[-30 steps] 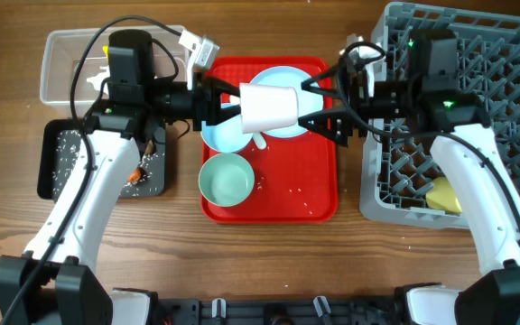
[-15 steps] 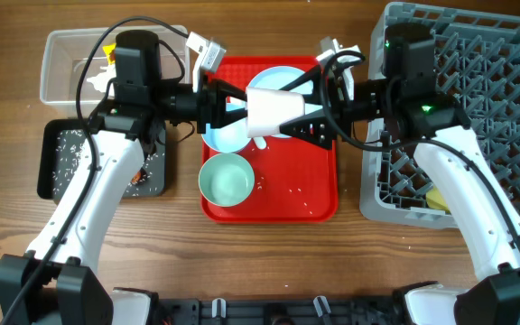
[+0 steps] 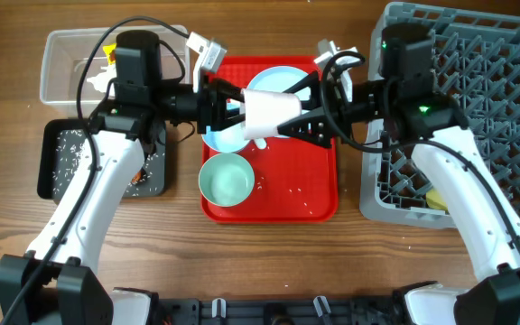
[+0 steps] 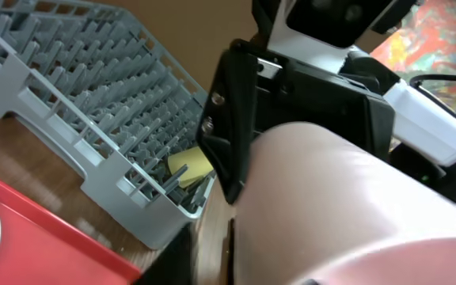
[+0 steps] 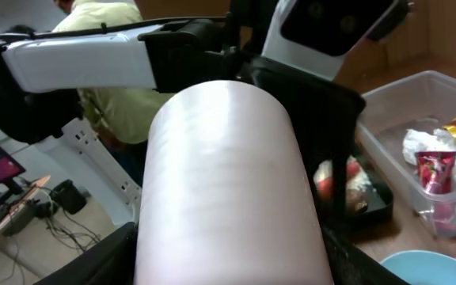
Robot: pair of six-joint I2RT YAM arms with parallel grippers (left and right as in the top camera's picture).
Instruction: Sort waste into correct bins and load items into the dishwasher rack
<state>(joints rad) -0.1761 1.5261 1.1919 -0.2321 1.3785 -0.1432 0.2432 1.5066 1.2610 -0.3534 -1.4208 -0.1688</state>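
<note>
— Right gripper (image 3: 284, 114) has closed onto the pale pink cup (image 3: 267, 110). Left gripper (image 3: 239, 109)?
— I can't tell. Cup's sideways above the red tray (image 3: 305, 194), axis arm-to-arm; only right wrist shows the red wrapper (image 5: 435, 170) in the clear bin (image 5: 394, 101).

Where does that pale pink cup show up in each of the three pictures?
Overhead: pale pink cup above the red tray, centre.
Left wrist: fills lower right.
Right wrist: fills the centre.
Landmark: grey rack, overhead's right, left wrist's upper left; absent from right wrist.
</note>
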